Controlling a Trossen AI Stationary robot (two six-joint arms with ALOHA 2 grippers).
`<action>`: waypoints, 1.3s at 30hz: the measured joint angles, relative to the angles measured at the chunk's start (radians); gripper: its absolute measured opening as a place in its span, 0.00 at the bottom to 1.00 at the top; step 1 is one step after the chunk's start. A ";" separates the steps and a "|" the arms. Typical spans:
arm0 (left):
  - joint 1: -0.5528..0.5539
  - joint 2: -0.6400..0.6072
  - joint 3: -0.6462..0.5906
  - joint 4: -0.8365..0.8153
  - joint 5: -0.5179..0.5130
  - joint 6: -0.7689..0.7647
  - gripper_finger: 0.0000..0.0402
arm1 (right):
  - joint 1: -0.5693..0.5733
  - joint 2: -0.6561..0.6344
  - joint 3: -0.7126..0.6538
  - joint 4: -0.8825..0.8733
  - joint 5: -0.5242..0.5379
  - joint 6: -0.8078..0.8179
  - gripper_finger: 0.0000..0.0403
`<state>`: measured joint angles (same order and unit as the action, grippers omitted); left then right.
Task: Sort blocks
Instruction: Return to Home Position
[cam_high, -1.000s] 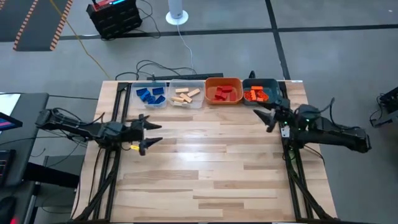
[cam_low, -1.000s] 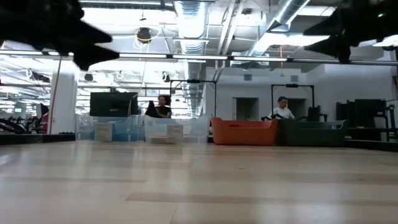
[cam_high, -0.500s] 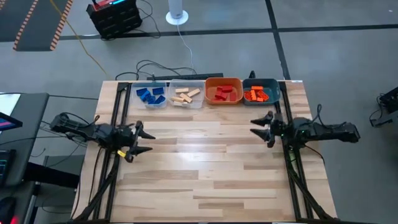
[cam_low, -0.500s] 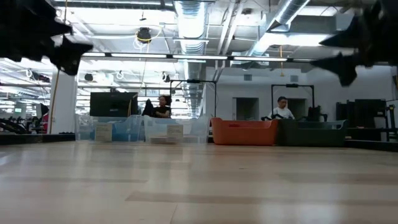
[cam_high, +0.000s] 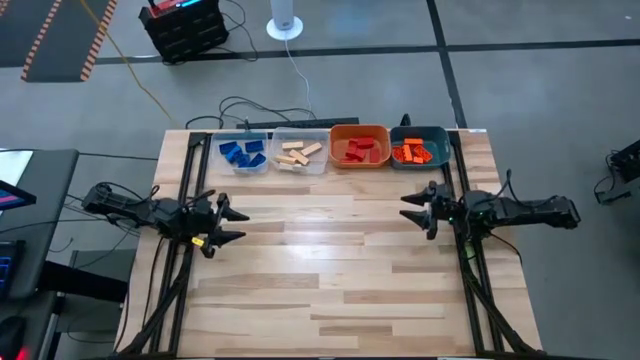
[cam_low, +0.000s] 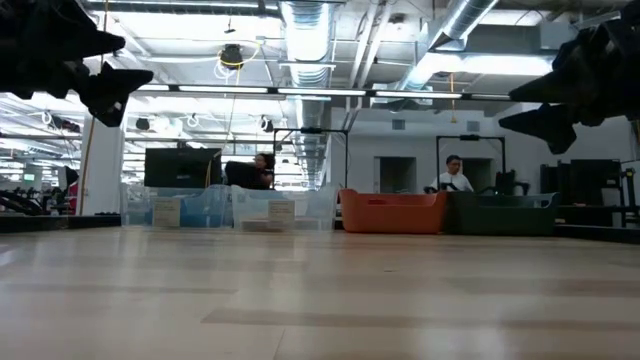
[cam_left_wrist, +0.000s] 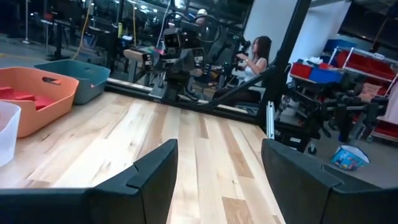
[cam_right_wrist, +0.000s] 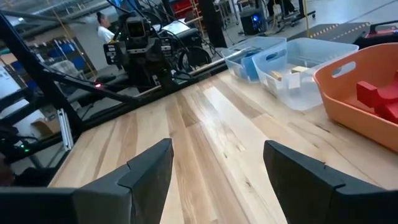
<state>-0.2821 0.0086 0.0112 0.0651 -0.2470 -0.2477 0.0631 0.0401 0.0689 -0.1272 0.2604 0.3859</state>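
Observation:
Four bins stand in a row at the table's far edge, each holding blocks of one colour: blue blocks (cam_high: 243, 153) in a clear bin, tan blocks (cam_high: 299, 153) in a second clear bin, red blocks (cam_high: 359, 151) in the orange bin, orange blocks (cam_high: 411, 153) in the teal bin. My left gripper (cam_high: 230, 224) hovers open above the table's left side, pointing right. My right gripper (cam_high: 412, 207) hovers open above the right side, pointing left. Both are empty and raised, as the low view shows them, left gripper (cam_low: 110, 78) and right gripper (cam_low: 530, 105).
The wooden tabletop (cam_high: 330, 260) lies bare between the two arms. The bins, such as the orange bin (cam_low: 392, 212), line the far edge. Cables (cam_high: 250, 108) run behind the table. People sit in the room beyond, one person (cam_low: 453, 175) past the bins.
Both arms have moved: the left gripper toward the table's left edge, the right gripper toward the near edge, away from the teal bin. Both stay open and empty. The blocks in the bins have not moved.

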 joint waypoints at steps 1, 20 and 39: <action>0.000 -0.001 0.002 -0.002 0.000 0.000 0.56 | 0.000 0.001 0.000 -0.001 0.000 0.000 0.70; 0.000 0.000 0.008 -0.021 0.003 0.000 0.56 | 0.000 0.001 0.000 -0.001 0.000 0.000 0.70; 0.000 0.000 0.008 -0.022 0.001 0.000 0.56 | 0.000 0.001 0.000 -0.001 -0.001 -0.001 0.70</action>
<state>-0.2817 0.0082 0.0196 0.0429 -0.2462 -0.2478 0.0631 0.0406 0.0689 -0.1280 0.2596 0.3853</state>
